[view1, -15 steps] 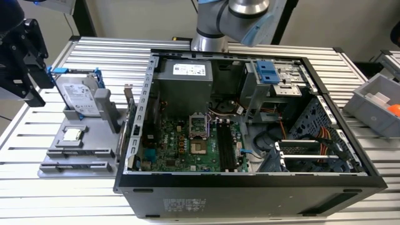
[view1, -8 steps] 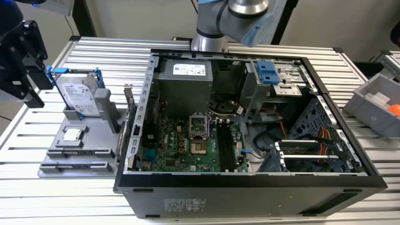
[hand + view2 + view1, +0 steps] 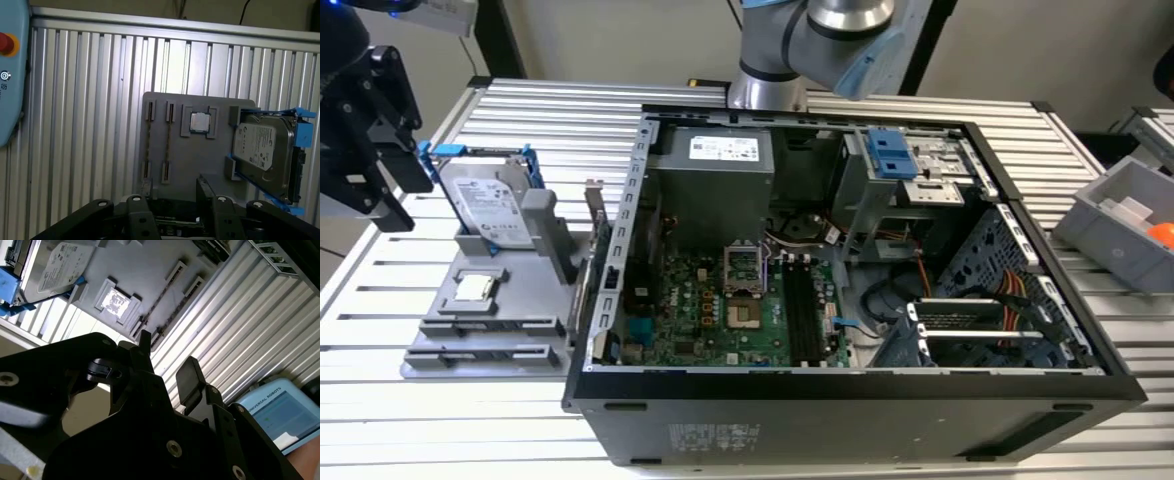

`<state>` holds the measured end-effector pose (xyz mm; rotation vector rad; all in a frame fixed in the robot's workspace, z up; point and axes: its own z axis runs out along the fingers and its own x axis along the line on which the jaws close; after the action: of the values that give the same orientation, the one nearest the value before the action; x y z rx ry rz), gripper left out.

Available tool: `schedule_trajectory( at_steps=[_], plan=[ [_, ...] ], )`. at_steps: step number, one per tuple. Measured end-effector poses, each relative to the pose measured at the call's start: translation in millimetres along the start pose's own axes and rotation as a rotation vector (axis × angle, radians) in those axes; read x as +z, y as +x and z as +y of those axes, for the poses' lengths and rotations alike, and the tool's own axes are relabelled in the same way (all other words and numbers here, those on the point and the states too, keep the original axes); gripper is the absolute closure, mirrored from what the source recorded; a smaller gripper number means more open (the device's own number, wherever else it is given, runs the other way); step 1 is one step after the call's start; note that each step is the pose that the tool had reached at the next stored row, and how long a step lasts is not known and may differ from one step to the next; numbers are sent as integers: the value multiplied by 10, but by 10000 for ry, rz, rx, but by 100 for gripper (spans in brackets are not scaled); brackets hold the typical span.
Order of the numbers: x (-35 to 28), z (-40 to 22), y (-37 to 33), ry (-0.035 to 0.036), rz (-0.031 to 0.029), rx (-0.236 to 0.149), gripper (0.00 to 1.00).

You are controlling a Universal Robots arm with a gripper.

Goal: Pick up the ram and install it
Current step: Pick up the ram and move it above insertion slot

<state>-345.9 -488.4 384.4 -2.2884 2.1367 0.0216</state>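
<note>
Gripper (image 3: 167, 357): black, two fingers (image 3: 189, 376) spread apart w/ slatted table showing btwn them, nothing held. In the exterior view it sits at the far upper left of the frame, just left of the hard drive, not touching anything on the tray.

Table (image 3: 480, 430): ribbed silver metal, runs across the whole exterior view.

PC case (image 3: 854, 410): black, lying on its side w/ the side panel off, centre & right of the frame. Green motherboard (image 3: 707, 320) inside at lower left, long black slots beside it, grey power box at upper middle, blue clips at upper right.

Robot arm (image 3: 814, 40): silver & pale blue, top centre, behind the case.

Bin (image 3: 1107, 225): grey, right edge of the frame, something orange inside.

Tray (image 3: 440, 305): flat grey holder on the table, left of the case.

Hard drive (image 3: 487, 205): silver, in a blue frame, stands tilted at the tray's far end.

Chip (image 3: 476, 288): small square, silver, lies flat in a pocket mid-tray, nearer the viewer than the drive.

Ram (image 3: 167, 142): thin stick seen edge-on, standing in a grey clip holder on the tray, next to the chip on the side away from the drive. A 2nd thin strip runs parallel just beside it. In both wrist views the ram is well apart from the fingers; colour can't be told.
</note>
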Motion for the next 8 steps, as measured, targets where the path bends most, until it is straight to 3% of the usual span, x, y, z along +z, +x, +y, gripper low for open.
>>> schedule_trajectory(
  at_steps=[8],
  plan=[
    [19,0,0,0,0,0,0]
  ],
)
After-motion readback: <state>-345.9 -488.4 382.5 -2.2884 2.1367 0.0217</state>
